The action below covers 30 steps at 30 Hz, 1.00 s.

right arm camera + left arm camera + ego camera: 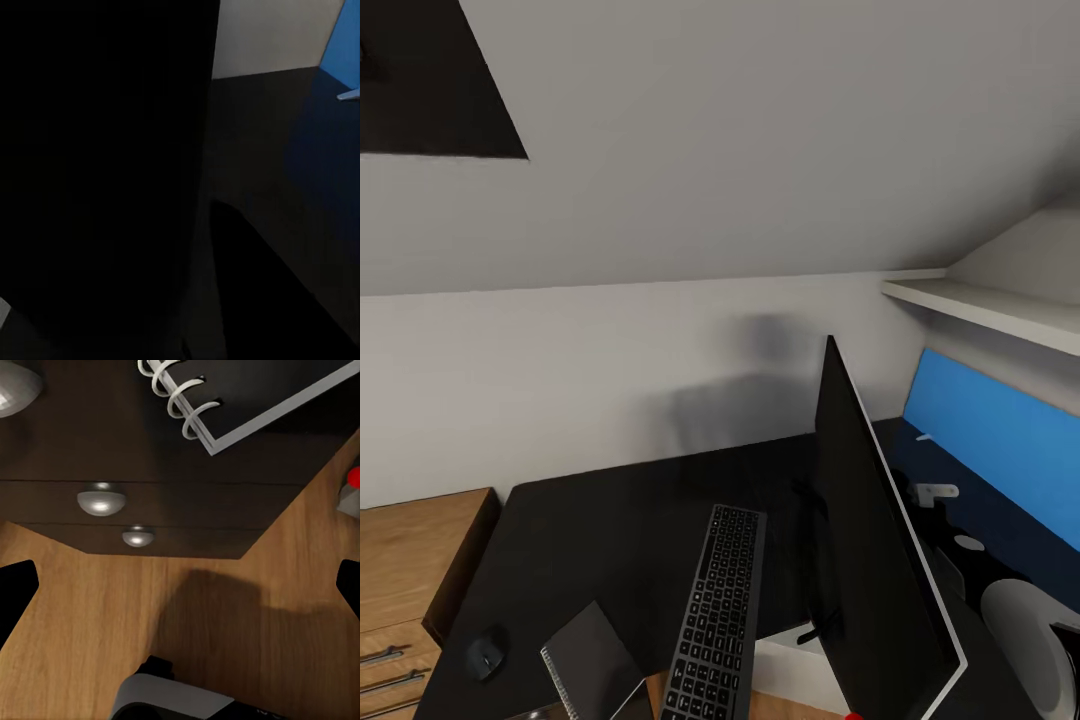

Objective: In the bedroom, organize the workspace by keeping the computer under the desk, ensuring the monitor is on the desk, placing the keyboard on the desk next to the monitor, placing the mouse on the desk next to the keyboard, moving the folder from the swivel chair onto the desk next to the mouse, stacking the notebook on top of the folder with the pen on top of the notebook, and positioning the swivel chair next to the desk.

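Dresser [410, 570]: at your far left you see light wood with bar handles, butted against the desk's end.
Desk [610, 520]: your black top runs rightward to a blue back panel [1000, 440]; its round silver knobs [100, 499] show under your left wrist.
Mouse [487, 652]: near the desk's left front edge.
Notebook [592, 660]: just right of the mouse, tilted, spiral binding overhanging the front edge.
Keyboard [715, 615]: right of the notebook, lying on the desk lengthwise away from you.
Monitor [870, 560]: upright, edge-on to you, just right of the keyboard.
Left gripper [180, 585]: your fingertips [15, 589] stand wide apart, released, holding nothing.
Right gripper: you cannot tell its jaw state.
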Motion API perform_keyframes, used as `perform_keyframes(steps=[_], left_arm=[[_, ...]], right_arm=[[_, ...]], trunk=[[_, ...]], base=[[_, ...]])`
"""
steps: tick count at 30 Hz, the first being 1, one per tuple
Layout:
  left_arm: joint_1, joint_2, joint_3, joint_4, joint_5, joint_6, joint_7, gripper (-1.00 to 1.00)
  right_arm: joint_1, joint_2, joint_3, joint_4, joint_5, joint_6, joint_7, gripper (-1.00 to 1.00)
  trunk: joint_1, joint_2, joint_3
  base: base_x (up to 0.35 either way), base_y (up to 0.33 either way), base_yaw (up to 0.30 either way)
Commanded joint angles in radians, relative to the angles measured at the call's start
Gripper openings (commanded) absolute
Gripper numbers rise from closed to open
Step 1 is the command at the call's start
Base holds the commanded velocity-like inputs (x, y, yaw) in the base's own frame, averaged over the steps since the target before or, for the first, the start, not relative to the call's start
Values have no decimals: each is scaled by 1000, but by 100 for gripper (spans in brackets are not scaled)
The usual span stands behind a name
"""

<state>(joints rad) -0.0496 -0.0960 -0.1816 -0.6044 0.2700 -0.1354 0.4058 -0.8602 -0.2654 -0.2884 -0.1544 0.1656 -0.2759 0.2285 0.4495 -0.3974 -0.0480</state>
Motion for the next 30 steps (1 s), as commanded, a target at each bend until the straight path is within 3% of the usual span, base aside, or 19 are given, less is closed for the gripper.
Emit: perform_keyframes(steps=[1,9,30], left_arm=[[-1,1,-7,0,11,-6,7,100],[-1,1,-6,0,11,-5,7,100],[-1,1,-7,0,11,-5,7,100]], right_arm=[[-2,0,-20,-1,2,-3,3,-100],[-2,0,-20,-1,2,-3,4,-100],[-2,-2,-20,-1,2,-5,3,-100]], trunk=[[1,-3,-2],[1,-3,-2],[1,-3,-2]], base=[[0,0,0],[-83,0,0],[-316,0,0]])
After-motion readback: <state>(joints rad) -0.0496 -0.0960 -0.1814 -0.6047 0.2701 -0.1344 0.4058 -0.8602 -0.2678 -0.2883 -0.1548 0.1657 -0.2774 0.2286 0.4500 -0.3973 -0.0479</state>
